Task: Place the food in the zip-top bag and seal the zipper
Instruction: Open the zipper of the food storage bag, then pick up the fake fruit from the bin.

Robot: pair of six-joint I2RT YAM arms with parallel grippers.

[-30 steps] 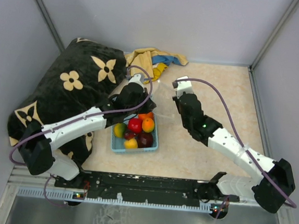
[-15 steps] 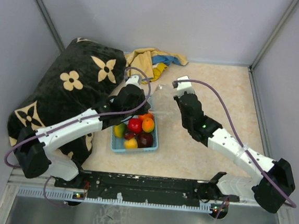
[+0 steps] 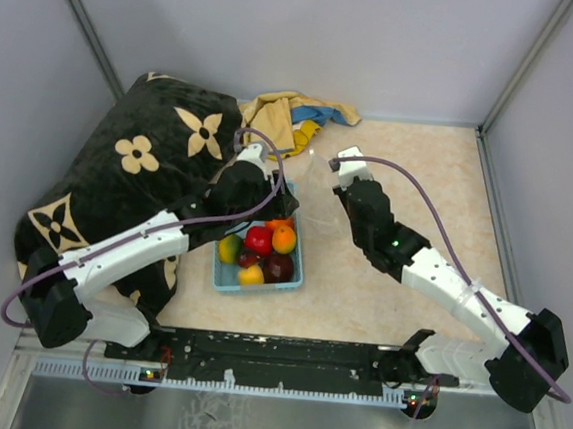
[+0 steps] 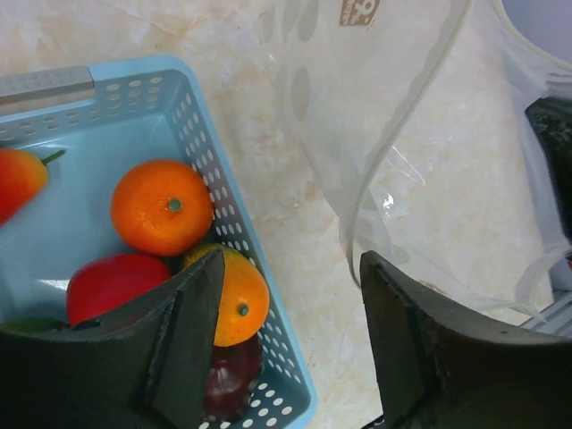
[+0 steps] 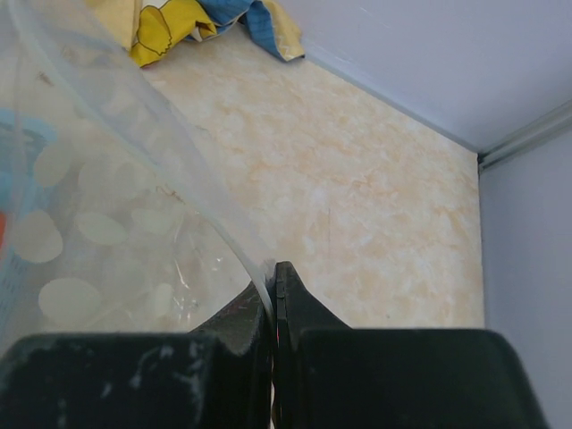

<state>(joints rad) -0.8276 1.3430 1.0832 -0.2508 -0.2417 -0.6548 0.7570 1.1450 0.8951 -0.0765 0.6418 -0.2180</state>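
The food lies in a light-blue basket (image 3: pixel 295 271): an orange (image 3: pixel 284 238), a red fruit (image 3: pixel 258 239), a dark maroon one (image 3: pixel 279 266) and yellow ones. The left wrist view shows the orange (image 4: pixel 162 206), the red fruit (image 4: pixel 112 284) and the basket wall (image 4: pixel 207 170). My left gripper (image 3: pixel 268 193) (image 4: pixel 290 308) hangs open over the basket's far right corner with nothing between its fingers. The clear zip-top bag (image 3: pixel 314 192) (image 4: pixel 429 179) stands right of the basket. My right gripper (image 3: pixel 337 184) (image 5: pixel 273 279) is shut on the zipper (image 5: pixel 210 214) (image 4: pixel 407 125) at the bag's rim.
A black cushion with tan flowers (image 3: pixel 130 171) fills the left side, under the left arm. A yellow and blue cloth (image 3: pixel 295 115) is bunched at the back wall. Bare beige tabletop (image 3: pixel 420 176) stretches to the right, bounded by grey walls.
My left gripper's jaws have opened, and it has shifted slightly to the left. The bag has stayed nearly in place with the right gripper, which stays shut on it.
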